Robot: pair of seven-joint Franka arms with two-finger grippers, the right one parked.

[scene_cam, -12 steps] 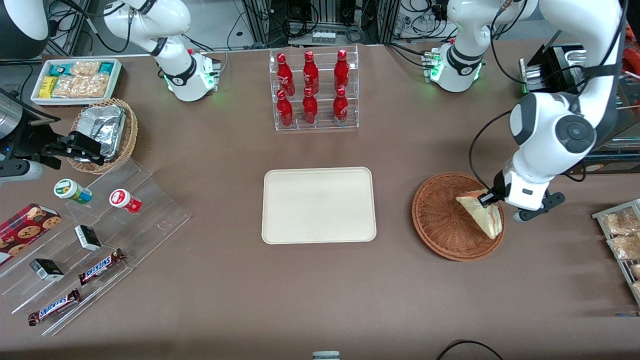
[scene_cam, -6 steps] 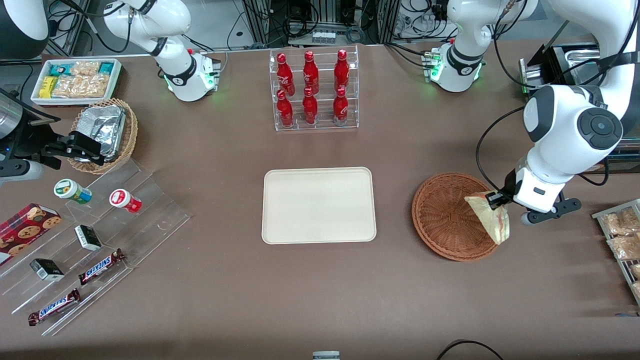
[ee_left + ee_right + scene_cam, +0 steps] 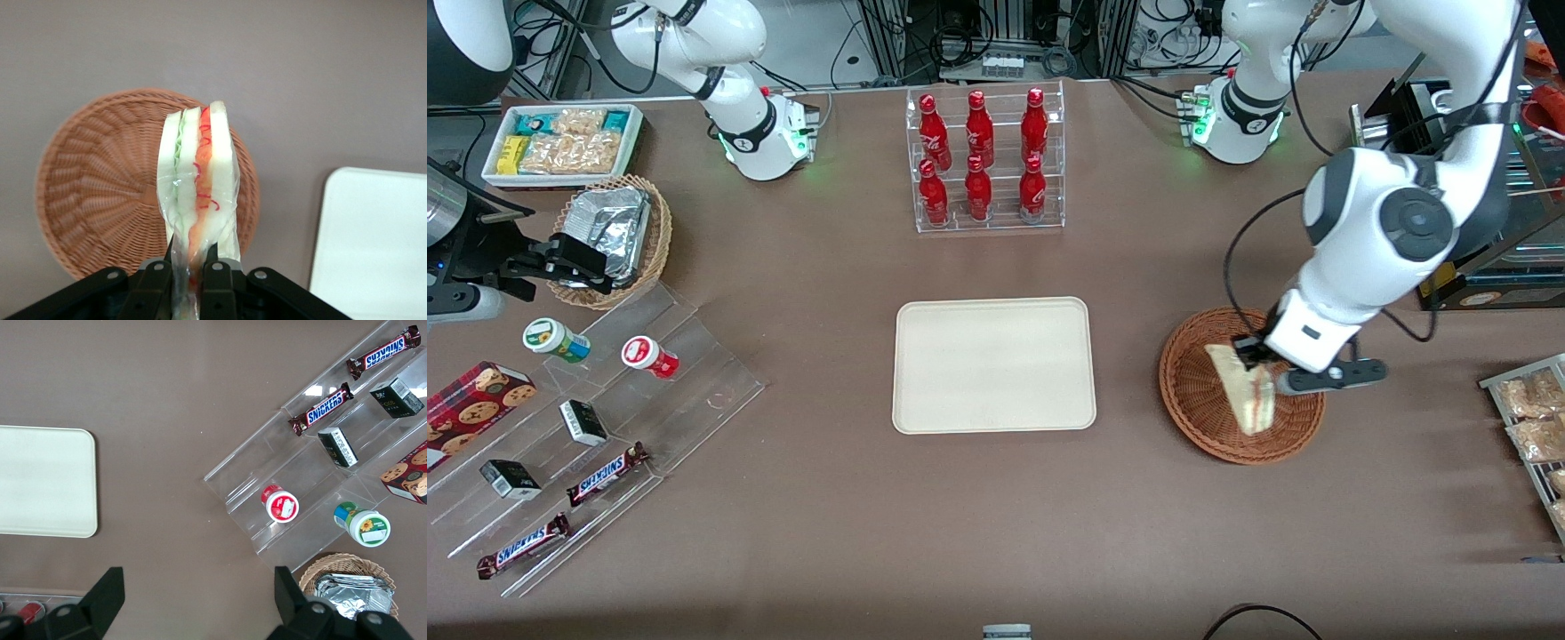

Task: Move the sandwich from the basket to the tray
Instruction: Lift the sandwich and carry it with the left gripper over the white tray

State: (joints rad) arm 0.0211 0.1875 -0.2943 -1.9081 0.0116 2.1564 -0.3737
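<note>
- Where the table edge lies nearest the front camera, two Snickers bars [image 3: 560, 511] rest on a clear stepped stand [image 3: 596, 427] toward the parked arm's end, with two small dark boxes [image 3: 547, 449] and two round tubs, one green-lidded [image 3: 556, 340] and one red-lidded [image 3: 649, 356], on its steps.
- A cookie box [image 3: 471, 409] sits beside that stand; a rack of snack bags [image 3: 1529, 427] sits at the working arm's end.
- The basket [image 3: 1209, 418], round reddish-brown wicker, lies toward the working arm's end, apart from the tray.
- The sandwich [image 3: 1247, 389] hangs over the basket, lifted clear of the weave, wrapped in clear film; its red and green filling shows edge-on in the wrist view [image 3: 199, 180].
- The gripper [image 3: 1258, 360] is above the basket, its fingers [image 3: 217, 275] pinching the wedge at one end.
- The tray [image 3: 993, 364], cream and bare, lies mid-table, about level with the basket.
- A tan basket with foil [image 3: 609, 236] sits farther from the front camera than the stand.
- A clear rack of six red bottles [image 3: 983, 160] stands farther off than the tray.
- A white bin of snack packets [image 3: 560, 142] is farthest, toward the parked arm's end.
</note>
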